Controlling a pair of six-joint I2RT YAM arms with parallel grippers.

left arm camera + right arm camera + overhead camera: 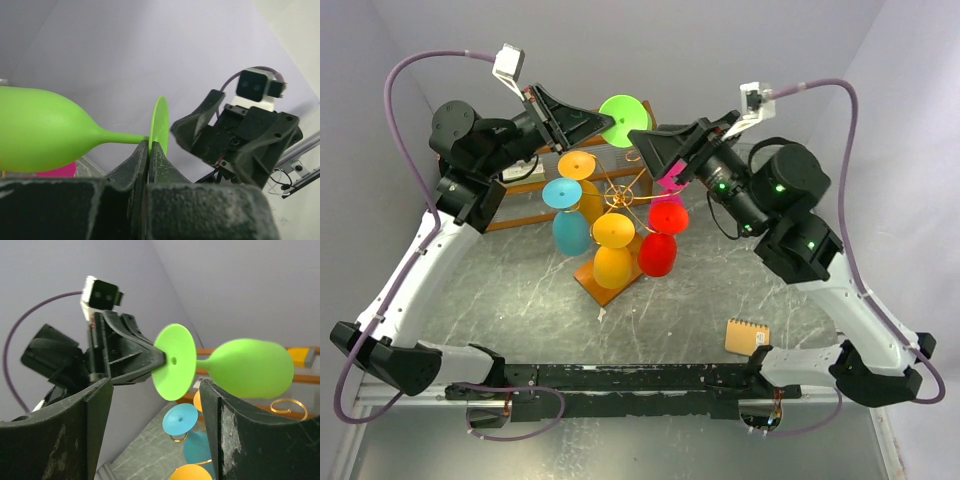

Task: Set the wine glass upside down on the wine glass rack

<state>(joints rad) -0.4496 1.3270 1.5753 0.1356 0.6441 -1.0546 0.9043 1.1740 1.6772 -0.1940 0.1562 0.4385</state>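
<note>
Lime-green plastic wine glass point(40, 127) being pinched at foot edge by left gripper point(149, 150); right gripper point(155, 390) wide, empty.
Slip being risked by thin hold near crowded gold wire rack point(630, 185).

You're in a robot lab cell: plain lilac walls point(740, 40) box in a marbled grey table point(500, 300), and a black mounting rail point(620, 378) runs along 6 o'clock.
</note>
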